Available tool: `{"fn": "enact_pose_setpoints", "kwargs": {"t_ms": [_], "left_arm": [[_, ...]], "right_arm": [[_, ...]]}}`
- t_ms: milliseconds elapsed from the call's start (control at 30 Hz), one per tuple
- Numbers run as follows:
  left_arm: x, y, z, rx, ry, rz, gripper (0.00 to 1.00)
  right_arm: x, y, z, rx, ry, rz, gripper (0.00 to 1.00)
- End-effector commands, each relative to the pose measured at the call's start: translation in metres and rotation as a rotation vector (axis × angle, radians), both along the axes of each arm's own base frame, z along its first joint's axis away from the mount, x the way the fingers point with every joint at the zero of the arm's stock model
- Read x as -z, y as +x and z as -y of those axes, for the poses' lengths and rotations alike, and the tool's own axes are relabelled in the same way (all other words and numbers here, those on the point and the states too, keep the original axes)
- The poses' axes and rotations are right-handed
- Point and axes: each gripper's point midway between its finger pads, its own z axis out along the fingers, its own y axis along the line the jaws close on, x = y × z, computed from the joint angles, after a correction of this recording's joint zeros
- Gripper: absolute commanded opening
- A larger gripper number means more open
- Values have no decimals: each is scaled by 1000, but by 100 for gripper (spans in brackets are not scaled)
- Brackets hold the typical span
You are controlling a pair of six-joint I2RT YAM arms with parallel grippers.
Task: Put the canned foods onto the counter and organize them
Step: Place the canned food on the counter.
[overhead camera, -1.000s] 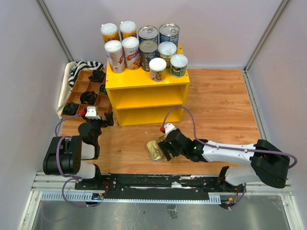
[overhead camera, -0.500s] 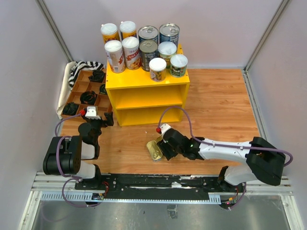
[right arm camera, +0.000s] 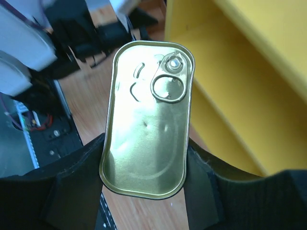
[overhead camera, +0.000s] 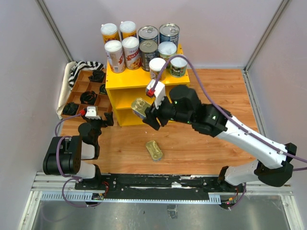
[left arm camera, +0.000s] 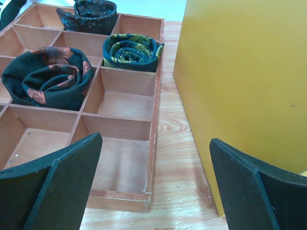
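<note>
My right gripper [overhead camera: 146, 114] is shut on a flat rectangular gold-topped tin [overhead camera: 139, 106], held in the air in front of the yellow counter [overhead camera: 139, 79], level with its upper shelf. In the right wrist view the tin [right arm camera: 148, 120] fills the space between the two black fingers [right arm camera: 76, 191], pull-tab end away from me. A second flat gold tin [overhead camera: 154, 150] lies on the table. Several tall and short cans [overhead camera: 144, 48] stand on the counter top. My left gripper [overhead camera: 98, 120] is open and holds nothing, low beside the counter's left side [left arm camera: 240, 72].
A brown divided wooden tray [overhead camera: 76, 91] with rolled dark cloths [left arm camera: 48, 76] lies left of the counter, with a striped cloth [overhead camera: 84, 67] behind it. Grey walls close in the table on three sides. The arm-base rail [overhead camera: 158, 182] runs along the near edge.
My right gripper closed on a flat tin down on the table, then lifted it up and back towards the counter's front. The other flat tin stayed put. The left arm has not moved.
</note>
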Motion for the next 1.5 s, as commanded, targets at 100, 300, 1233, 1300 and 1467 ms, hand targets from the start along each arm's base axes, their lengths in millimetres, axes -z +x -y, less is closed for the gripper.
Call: {"fn": "enact_pose_setpoints", "kwargs": {"t_ms": [100, 300, 1233, 1300, 1467], "left_arm": [[-9, 3, 2, 9, 14, 32, 100], [-9, 3, 2, 9, 13, 32, 100], [-9, 3, 2, 9, 15, 32, 100], [-9, 4, 2, 9, 14, 33, 100], [-9, 3, 2, 9, 15, 31, 100]], "right_arm": [[-68, -5, -30, -201, -17, 72, 1], [-113, 25, -70, -216, 32, 181, 1], [-127, 121, -129, -173, 231, 269, 1], [-126, 128, -129, -164, 236, 270, 0], [-122, 140, -128, -142, 236, 275, 1]]}}
